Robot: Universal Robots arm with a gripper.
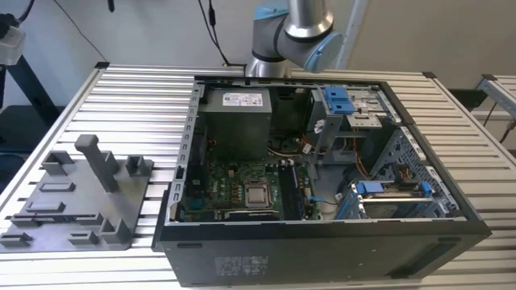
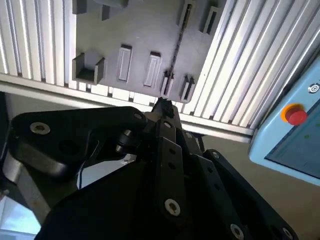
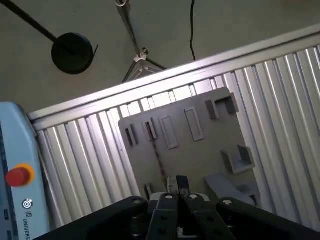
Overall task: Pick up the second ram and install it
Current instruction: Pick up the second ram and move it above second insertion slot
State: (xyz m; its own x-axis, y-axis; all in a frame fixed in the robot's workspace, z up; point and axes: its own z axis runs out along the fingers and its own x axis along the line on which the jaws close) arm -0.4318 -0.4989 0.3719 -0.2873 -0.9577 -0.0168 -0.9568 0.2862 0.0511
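— Where is the ram?
— On edge in the tray, a thin dark line across the grey, with its ends in small slotted blocks.
— And which way from the gripper?
— Below it and a little ahead. The gripper hangs well apart from the tray and touches nothing.
— Its long axis?
— In both wrist views it runs almost straight away from the fingertips, only slightly skewed. I judge that its flat faces lie roughly across the line on which the fingers close.
— The fingers?
— Drawn together, with nothing between them that I can see.
— And the case?
— Open on the table, toward the exterior view's right of the tray, well apart from the ram.
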